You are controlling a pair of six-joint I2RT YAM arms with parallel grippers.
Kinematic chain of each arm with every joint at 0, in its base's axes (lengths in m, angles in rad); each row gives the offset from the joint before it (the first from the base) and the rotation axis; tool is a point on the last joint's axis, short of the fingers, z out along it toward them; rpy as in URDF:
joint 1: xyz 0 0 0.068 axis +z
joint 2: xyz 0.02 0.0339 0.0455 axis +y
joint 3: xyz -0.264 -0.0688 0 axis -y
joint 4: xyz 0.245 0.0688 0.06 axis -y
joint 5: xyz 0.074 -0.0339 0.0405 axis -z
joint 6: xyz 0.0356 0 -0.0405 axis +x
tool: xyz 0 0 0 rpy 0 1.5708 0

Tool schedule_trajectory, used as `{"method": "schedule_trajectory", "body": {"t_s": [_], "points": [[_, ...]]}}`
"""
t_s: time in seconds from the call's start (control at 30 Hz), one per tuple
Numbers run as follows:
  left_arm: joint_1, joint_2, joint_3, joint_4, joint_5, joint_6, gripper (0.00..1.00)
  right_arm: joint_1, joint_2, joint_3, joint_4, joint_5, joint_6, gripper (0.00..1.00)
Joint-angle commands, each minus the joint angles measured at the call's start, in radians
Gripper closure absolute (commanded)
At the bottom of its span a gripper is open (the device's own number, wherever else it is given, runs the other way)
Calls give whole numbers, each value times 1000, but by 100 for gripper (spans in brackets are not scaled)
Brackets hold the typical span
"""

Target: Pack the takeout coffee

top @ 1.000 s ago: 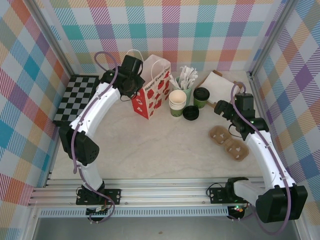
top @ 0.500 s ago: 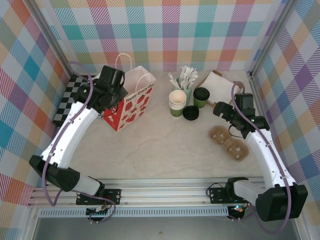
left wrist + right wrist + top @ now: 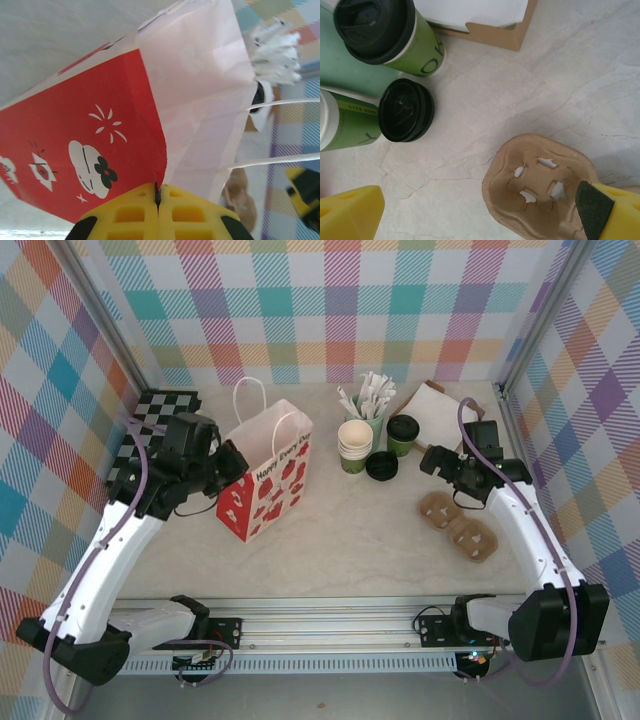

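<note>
The takeout coffee [image 3: 403, 432] is standing upright toward the far edge of the counter [image 3: 340, 540], right of centre. Its black lid is facing up and its long axis is running vertical. The right claw [image 3: 437, 462] is hovering near it on the side toward the counter's right edge, not touching, fingers spread wide and holding nothing. Over by the left edge, the left claw [image 3: 225, 475] is pinching shut on the side crease of the red-and-white paper bag [image 3: 268, 485], well apart from the coffee.
</note>
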Motion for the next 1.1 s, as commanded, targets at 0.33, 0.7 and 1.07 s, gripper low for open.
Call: {"method": "schedule_trajectory", "body": {"t_s": [0.33, 0.7, 1.07], "points": [[-106, -7, -149, 260, 334, 72, 100, -67, 36, -23, -189, -6, 32, 0], [-86, 44, -93, 129, 283, 209, 73, -134, 51, -188, -125, -6, 24, 9], [-46, -111, -123, 282, -71, 149, 0, -133, 158, -279, 33, -13, 27, 21]]}}
